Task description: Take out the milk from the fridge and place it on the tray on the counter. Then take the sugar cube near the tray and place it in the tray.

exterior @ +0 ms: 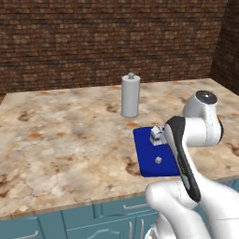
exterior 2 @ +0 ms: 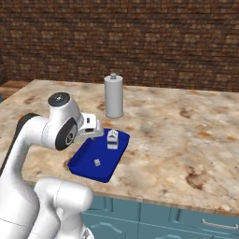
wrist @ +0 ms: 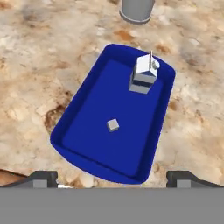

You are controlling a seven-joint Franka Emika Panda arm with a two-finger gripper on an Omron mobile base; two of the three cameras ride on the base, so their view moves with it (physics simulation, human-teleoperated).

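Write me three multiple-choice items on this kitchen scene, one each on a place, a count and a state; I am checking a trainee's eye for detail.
1. Where is the tiny pale grey sugar cube?
A. On the counter beside the tray
B. Inside the shallow deep-blue tray
C. On top of the canister

2. How many things lie in the tray?
A. One
B. Two
C. Three

3. How do the dark fingers stand?
A. Spread wide, empty
B. Shut on the cube
C. Shut on the carton

Answers: 1 B, the cube sits on the blue floor. 2 B, the cube and the small white gable-topped milk carton. 3 A, the tips sit far apart, nothing between.
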